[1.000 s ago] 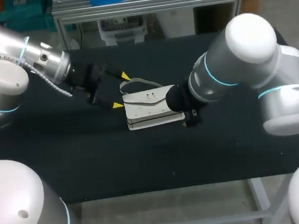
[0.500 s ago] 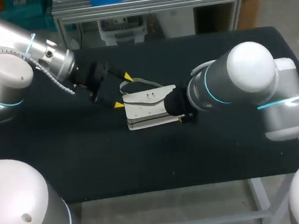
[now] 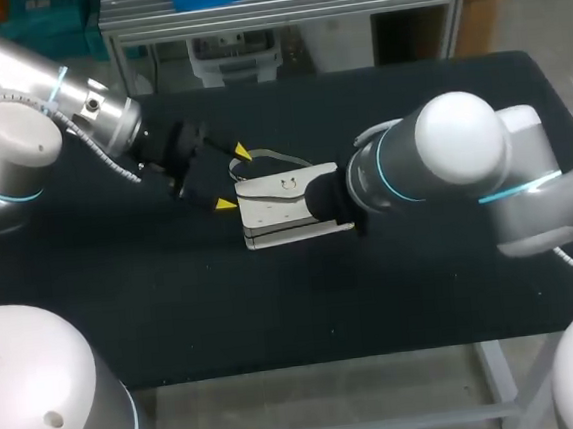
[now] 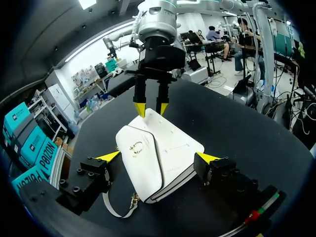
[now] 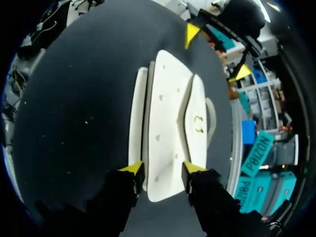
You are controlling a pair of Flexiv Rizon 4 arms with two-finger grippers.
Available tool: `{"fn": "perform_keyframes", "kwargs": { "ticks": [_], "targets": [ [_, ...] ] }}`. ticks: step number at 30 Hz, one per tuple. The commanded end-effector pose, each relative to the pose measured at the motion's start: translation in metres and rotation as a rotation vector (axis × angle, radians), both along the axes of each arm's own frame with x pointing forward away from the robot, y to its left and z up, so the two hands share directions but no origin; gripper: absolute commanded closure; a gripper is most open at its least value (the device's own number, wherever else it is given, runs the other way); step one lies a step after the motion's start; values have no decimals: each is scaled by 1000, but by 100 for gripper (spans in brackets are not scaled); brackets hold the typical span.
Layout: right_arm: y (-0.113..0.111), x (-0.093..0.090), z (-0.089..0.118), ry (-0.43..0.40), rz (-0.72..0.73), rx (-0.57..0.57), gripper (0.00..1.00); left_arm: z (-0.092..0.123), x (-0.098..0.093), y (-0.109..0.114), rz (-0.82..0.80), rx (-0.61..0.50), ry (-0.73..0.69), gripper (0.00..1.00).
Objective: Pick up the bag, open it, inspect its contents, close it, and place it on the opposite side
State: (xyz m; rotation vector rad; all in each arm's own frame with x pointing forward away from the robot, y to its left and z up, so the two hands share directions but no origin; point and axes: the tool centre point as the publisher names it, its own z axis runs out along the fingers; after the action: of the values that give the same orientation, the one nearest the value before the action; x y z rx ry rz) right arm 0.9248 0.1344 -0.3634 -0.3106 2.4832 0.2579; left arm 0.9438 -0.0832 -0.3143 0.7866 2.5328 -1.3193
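Alignment matters most for the pick-up: the bag is laid flat near the middle of the table, somewhat toward its far edge, and both ends should be squarely seated before any lift is tried, since a skewed pinch could let it twist. The left gripper is spread wide across one end, with nothing held. The right gripper is set at the other end; whether it has hold cannot be told. It is partly hidden behind its own arm in the head view — the wrist views show it better — while the bag's place on the table is read best from the head view.
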Motion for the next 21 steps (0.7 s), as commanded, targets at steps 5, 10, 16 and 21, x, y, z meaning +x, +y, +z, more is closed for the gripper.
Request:
{"fn": "perform_keyframes", "kwargs": {
  "ticks": [5,10,16,21],
  "targets": [
    [-1,4,-8,2,1,-3,87,-4,4,0,-7,-6,8,0],
    [-1,1,-14,12,4,-2,100,-4,4,-1,-8,-6,7,0],
    [1,-4,-17,21,10,6,100,-5,3,-3,-15,-3,8,0],
    [3,-8,-18,24,14,8,84,-6,2,-4,-19,-1,11,0]
  ]
}}
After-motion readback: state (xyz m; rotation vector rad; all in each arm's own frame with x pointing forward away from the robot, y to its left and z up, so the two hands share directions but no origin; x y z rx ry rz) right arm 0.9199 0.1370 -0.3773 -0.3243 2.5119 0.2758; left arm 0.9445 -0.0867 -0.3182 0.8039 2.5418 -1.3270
